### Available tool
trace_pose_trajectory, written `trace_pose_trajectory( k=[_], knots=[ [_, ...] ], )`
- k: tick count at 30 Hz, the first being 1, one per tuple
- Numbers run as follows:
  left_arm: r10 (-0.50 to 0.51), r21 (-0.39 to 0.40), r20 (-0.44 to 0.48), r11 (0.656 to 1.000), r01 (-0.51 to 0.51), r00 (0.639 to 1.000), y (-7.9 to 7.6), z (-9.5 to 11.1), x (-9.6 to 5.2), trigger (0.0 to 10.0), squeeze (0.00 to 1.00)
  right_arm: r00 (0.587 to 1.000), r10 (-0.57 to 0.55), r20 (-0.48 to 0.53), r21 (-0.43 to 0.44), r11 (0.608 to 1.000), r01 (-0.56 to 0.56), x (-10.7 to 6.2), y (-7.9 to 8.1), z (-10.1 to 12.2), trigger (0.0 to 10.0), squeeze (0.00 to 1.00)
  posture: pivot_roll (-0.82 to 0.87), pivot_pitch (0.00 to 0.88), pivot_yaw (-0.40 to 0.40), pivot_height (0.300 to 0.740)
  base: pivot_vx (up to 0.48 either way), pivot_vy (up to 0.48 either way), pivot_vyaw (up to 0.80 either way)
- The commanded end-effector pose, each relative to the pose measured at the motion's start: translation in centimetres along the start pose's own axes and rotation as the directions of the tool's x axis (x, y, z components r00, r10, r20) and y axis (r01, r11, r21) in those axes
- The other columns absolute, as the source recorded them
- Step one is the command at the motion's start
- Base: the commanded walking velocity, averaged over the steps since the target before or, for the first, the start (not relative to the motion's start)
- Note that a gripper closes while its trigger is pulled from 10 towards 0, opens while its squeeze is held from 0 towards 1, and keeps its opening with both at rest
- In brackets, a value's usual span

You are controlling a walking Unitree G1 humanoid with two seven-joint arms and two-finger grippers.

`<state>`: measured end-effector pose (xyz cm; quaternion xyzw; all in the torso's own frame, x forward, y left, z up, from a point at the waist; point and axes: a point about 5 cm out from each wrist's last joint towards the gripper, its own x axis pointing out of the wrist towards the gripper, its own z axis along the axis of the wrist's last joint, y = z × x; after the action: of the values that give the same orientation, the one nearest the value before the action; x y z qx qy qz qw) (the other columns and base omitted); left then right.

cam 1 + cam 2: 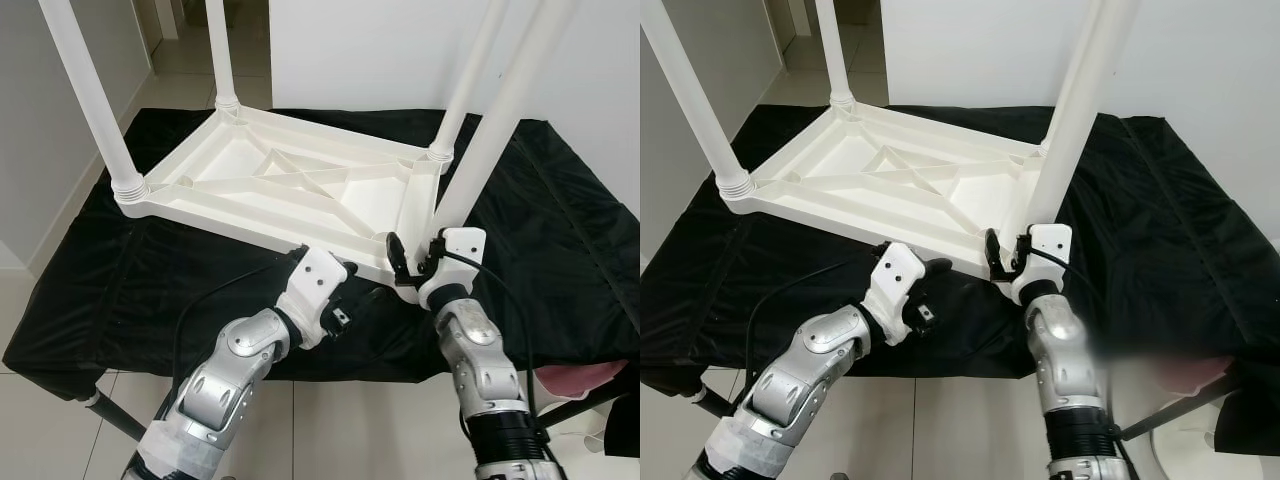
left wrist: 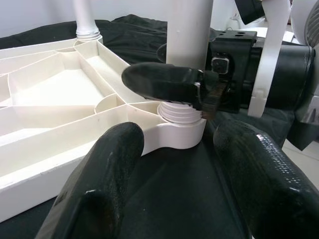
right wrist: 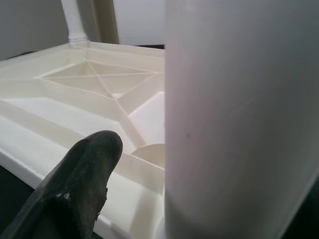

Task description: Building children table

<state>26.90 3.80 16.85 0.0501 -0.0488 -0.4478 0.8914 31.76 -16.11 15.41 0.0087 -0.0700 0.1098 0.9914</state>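
Note:
A white plastic children's table lies upside down on a black cloth, its legs pointing up. The near right leg stands in the near right corner socket, with its threaded collar showing above the socket. My right gripper is open around this leg just above the collar; one finger crosses the leg's front. My left gripper is open and low at the same corner, with one finger on each side of the socket and not touching it.
The black cloth covers a low surface that ends just before my arms. Three other legs rise at the remaining corners. A white wall stands behind, tiled floor below, and something pink lies at the lower right.

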Motion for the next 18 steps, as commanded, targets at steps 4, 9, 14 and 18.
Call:
trace_pose_trajectory(
  k=[4, 9, 14, 18],
  knots=[
    [0.001, -0.002, -0.012, 1.0, -0.001, 1.0, -0.3, -0.3, 0.1, 10.0, 0.0, 0.979, 0.203, -0.035, -0.035, 0.978, -0.204, 0.1, -0.6, -0.3, 10.0, 0.0, 0.0, 0.022, -0.025, 0.74, 0.0, 0.0, 0.0],
    [-0.006, -0.002, -0.006, 1.0, 0.006, 1.0, -0.4, -0.2, 0.3, 10.0, 0.0, 0.951, 0.298, -0.086, -0.076, 0.949, -0.305, 0.2, -1.7, -0.6, 10.0, 0.0, 0.0, 0.017, -0.023, 0.74, 0.0, 0.0, 0.0],
    [-0.011, -0.002, -0.004, 1.0, 0.011, 1.0, -0.5, -0.1, 0.5, 10.0, 0.0, 0.936, 0.331, -0.116, -0.111, 0.932, -0.344, 0.6, -2.7, -0.7, 5.6, 0.0, 0.0, 0.017, -0.023, 0.74, 0.0, 0.0, 0.0],
    [-0.015, 0.0, 0.0, 1.0, 0.015, 1.0, -0.6, 0.0, 0.6, 10.0, 0.0, 0.925, 0.351, -0.144, -0.141, 0.918, -0.37, 1.0, -3.5, -0.7, 0.0, 0.0, 0.0, 0.016, -0.025, 0.74, 0.0, 0.0, 0.0]
  ],
)
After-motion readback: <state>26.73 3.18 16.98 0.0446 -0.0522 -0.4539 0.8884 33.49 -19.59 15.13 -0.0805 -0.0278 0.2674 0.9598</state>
